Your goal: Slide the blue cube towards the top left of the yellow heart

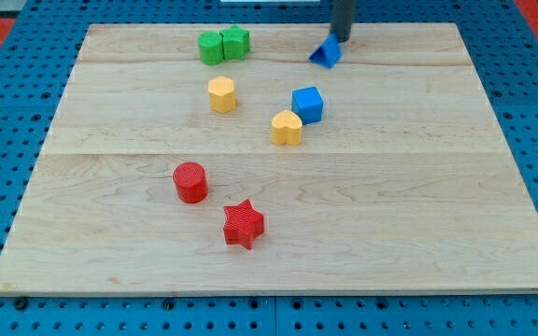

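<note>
Blue cube (307, 104) upright, touching yellow heart (287, 127).

The blue cube (307, 104) sits on the wooden board (418, 215), just to the upper right of the yellow heart (287, 127), nearly touching it. Left of the cube lies a yellow hexagonal block (221, 94). Above the cube, near the board's top edge, the rod's tip (339, 40) touches a blue triangular block (325, 53). Well below and left of the cube stand a red cylinder (191, 182) and a red star (243, 224). Two green blocks (223, 45) sit together, up and left of the cube.
</note>
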You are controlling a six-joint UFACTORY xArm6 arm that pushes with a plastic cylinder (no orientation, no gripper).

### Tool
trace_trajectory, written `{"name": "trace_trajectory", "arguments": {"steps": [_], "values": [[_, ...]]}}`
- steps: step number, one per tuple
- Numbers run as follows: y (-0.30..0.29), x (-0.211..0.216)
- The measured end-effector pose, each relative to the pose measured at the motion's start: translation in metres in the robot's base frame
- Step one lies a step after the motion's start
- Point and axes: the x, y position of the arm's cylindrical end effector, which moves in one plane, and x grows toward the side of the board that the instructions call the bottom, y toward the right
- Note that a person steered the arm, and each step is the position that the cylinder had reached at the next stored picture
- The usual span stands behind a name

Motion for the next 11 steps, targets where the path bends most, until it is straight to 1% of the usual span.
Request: {"name": "trace_trajectory", "arguments": {"steps": [1, 2, 3, 4, 5, 7, 8, 9, 10, 11], "values": [[0.019, 0.031], [0.076, 0.074], [0.037, 0.120], [-0.002, 0.138], [-0.016, 0.121], [-0.059, 0.109], [-0.074, 0.072], [-0.082, 0.078], [-0.081, 0.095], [0.000, 0.088]]}}
